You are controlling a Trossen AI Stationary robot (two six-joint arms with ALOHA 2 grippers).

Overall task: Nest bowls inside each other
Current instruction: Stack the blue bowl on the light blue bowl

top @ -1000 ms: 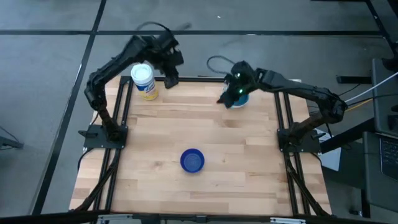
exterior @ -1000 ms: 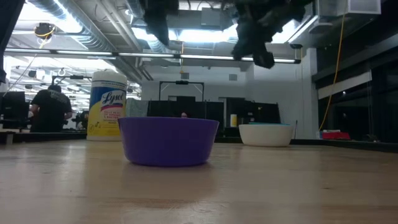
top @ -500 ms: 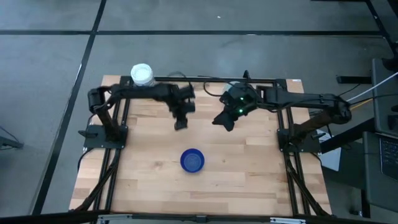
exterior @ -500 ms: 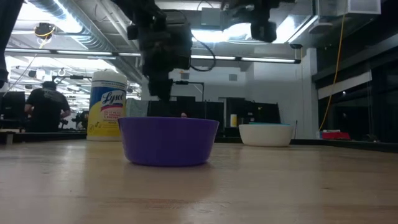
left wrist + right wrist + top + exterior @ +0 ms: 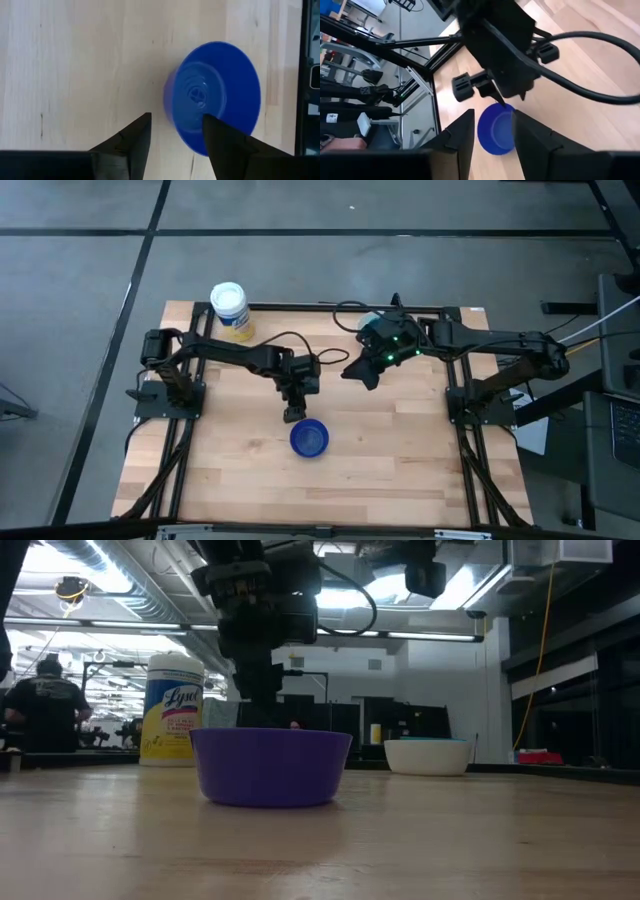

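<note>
Near the table's middle, the left gripper [image 5: 292, 415], fingers spread, hovers just beside the small round dark blue plastic bowl [image 5: 309, 439] (right gripper [image 5: 362, 372] farther, parted).

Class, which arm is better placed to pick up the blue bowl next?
Left. Its open end effector hangs just beside the blue bowl; the right end effector sits farther back.

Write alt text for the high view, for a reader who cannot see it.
Seen from above, the left claw hangs open just behind a dark blue bowl near the middle of a wooden table. The right claw hovers nearer the far edge, and a white-lidded jar stands at the far left corner.
</note>
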